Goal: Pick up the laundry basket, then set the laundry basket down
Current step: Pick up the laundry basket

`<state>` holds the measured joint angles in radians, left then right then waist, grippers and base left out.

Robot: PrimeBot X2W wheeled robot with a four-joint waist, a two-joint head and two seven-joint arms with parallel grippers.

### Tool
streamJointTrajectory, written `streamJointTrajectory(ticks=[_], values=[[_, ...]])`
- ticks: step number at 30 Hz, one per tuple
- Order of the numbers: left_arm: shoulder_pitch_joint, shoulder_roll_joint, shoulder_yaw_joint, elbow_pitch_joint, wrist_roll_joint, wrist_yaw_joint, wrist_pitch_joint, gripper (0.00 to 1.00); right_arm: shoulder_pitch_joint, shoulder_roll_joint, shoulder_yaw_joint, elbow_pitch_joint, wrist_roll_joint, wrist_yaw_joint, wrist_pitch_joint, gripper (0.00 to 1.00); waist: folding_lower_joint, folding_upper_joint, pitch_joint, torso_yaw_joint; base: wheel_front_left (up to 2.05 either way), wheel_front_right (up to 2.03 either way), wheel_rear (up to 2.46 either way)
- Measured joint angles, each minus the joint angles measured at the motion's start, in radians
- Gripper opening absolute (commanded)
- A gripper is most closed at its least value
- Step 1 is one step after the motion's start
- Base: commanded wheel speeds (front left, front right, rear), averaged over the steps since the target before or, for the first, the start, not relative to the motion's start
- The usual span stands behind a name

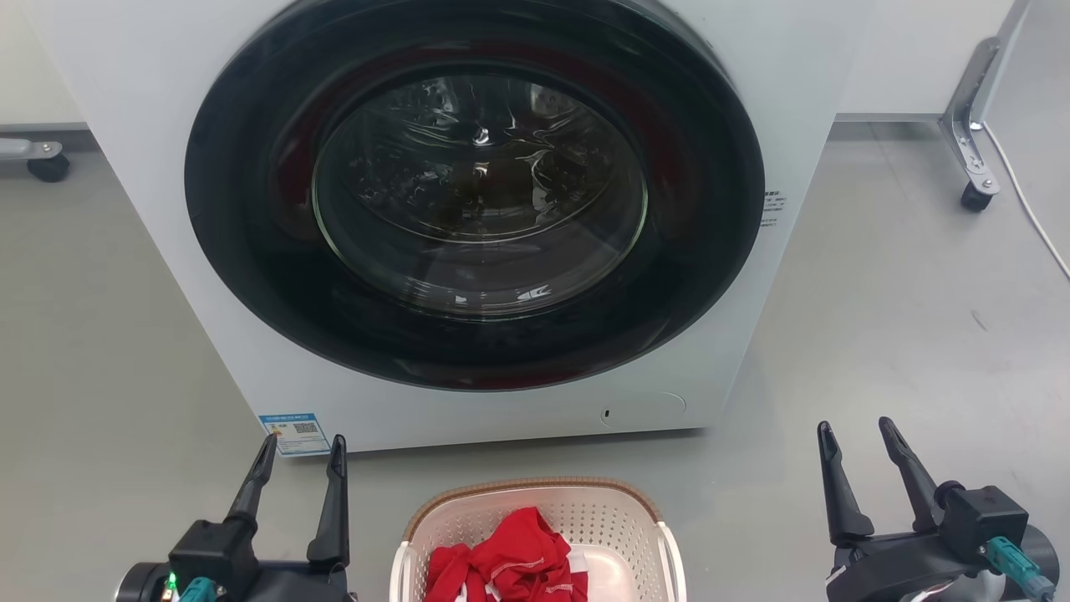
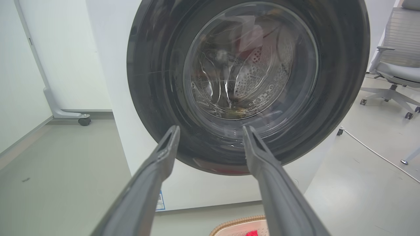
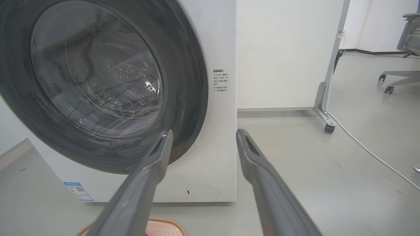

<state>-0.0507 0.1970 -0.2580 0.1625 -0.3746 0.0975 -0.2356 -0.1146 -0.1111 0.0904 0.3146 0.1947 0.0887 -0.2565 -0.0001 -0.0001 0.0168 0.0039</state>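
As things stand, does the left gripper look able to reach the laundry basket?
Probably yes: the left gripper hangs open just beside the laundry basket, with bare floor between them and nothing blocking.

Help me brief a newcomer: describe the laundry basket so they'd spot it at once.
Find the big white washing machine with its round dark door. On the grey floor just before it sits the laundry basket. Unlike the machine, it is small and perforated, with a brown woven-look rim, and holds red cloth.
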Motion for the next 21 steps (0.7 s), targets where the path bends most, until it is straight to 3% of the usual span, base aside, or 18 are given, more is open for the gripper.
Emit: streamJointTrajectory(ticks=[21], values=[[0.039, -0.001, 0.034, -0.066, -0.001, 0.017, 0.076, 1.0, 0.001, 0.009, 0.044, 0.0, 0.0, 0.013, 0.001, 1.0, 0.0002, 0.0001, -0.006, 0.0, 0.0, 0.0, 0.0]])
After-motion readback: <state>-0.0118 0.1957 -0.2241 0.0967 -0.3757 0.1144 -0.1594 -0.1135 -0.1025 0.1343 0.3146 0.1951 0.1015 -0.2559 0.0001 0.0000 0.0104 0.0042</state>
